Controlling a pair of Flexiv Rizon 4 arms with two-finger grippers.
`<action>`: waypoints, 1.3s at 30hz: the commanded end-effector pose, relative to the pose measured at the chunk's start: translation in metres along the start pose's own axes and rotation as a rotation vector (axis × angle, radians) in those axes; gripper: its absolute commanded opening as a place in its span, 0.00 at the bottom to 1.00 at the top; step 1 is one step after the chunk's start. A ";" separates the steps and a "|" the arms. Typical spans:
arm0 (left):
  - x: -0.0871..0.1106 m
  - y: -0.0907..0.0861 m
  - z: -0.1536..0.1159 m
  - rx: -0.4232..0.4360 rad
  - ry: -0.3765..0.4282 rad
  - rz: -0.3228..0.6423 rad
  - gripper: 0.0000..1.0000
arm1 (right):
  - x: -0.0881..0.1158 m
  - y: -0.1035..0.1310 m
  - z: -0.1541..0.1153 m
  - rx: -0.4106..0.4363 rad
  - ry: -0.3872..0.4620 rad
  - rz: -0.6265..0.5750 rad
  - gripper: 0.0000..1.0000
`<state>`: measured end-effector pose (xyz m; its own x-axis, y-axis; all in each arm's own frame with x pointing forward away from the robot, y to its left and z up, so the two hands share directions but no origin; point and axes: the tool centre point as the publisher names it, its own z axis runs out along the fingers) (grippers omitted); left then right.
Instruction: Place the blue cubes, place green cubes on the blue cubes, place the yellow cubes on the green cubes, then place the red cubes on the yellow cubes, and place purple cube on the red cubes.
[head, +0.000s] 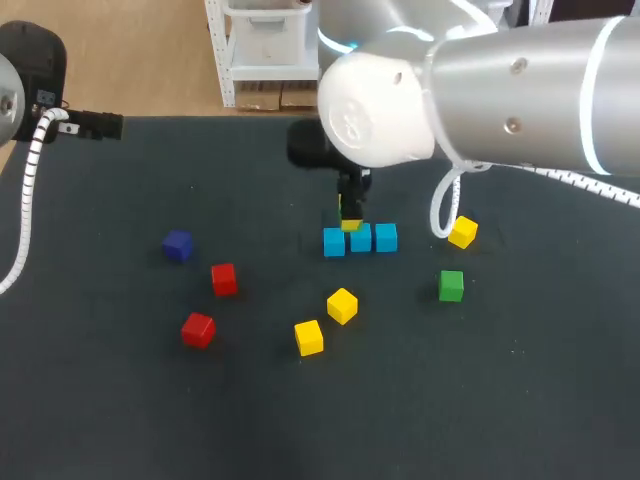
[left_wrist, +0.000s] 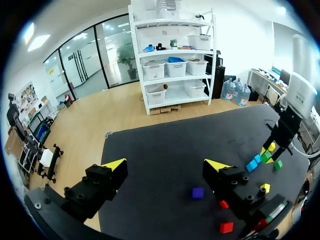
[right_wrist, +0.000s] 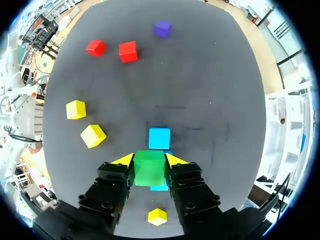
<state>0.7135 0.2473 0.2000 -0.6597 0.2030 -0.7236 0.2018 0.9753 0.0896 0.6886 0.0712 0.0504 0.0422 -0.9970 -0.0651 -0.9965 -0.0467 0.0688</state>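
Our right gripper (right_wrist: 149, 161) is clenched on a green cube (right_wrist: 149, 169), one yellow-tipped finger against each of its sides. Only the right wrist view shows this, because in the head view our right arm (head: 520, 90) comes in from the right and covers the grasp, leaving just a yellow tip in sight above the row of three blue cubes (head: 361, 238) near the middle of the desk (head: 500, 400). From the right wrist we see one cube of that row just ahead of the held cube and a strip of another beneath it; whether green touches blue we cannot tell. Our left gripper (left_wrist: 166, 166) is released, its fingers spread wide above the desk, which the left wrist view makes plain, while the head view shows only our left arm (head: 30, 70) at the far left corner. The head view lays out the loose pieces best: a second green cube (head: 451, 285) lies to the right of the row with a yellow cube (head: 462, 232) near it, two more yellow cubes (head: 342, 305) (head: 309, 337) lie in front of the row, two red cubes (head: 224, 279) (head: 198, 329) sit to the left of those, and the purple cube (head: 177, 245) is farthest left. The left wrist view takes in our right arm over the blue cubes from afar, too small there to judge the grasp.
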 end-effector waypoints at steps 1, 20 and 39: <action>-0.001 0.002 0.000 0.008 0.002 0.002 1.00 | -0.004 -0.006 0.004 -0.013 0.005 0.003 0.00; -0.001 0.002 0.000 0.008 0.002 0.002 1.00 | -0.010 -0.018 0.021 -0.030 0.035 0.048 0.00; -0.001 0.002 0.000 0.008 0.002 0.002 1.00 | -0.005 -0.023 0.030 -0.031 0.045 0.058 0.23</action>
<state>0.7135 0.2473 0.2000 -0.6597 0.2030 -0.7236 0.2018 0.9753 0.0896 0.7089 0.0790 0.0199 -0.0121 -0.9998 -0.0150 -0.9948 0.0105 0.1017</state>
